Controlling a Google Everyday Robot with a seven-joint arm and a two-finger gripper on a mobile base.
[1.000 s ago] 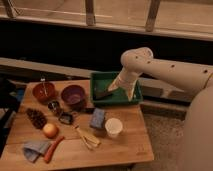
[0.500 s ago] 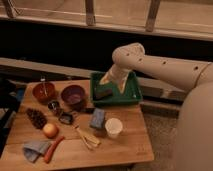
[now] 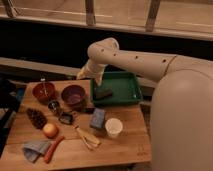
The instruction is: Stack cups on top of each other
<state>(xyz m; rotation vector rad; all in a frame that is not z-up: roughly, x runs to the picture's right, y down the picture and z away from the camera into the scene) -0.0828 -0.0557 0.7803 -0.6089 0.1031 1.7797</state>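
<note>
The white tapered cup (image 3: 113, 127) stands upright on the wooden table (image 3: 125, 150), right of centre near the front. The small dark metal cup (image 3: 54, 106) stands further left, just in front of the purple bowl (image 3: 73, 95) and the red-brown bowl (image 3: 44, 91). My gripper (image 3: 89, 75) hangs from the bent arm above the left edge of the green tray (image 3: 122, 82), behind the purple bowl. It is well above and apart from both cups, and nothing shows in it.
A dark block (image 3: 104, 93) lies in the green tray. On the table are a blue box (image 3: 97, 119), a pine cone (image 3: 36, 118), an orange fruit (image 3: 50, 130), a carrot (image 3: 54, 148), a blue cloth (image 3: 32, 149) and a yellowish peel (image 3: 87, 137). My big white arm body fills the right side.
The arm has swung left, taking the gripper from over the middle of the green tray to its left edge. The cups have not moved.
</note>
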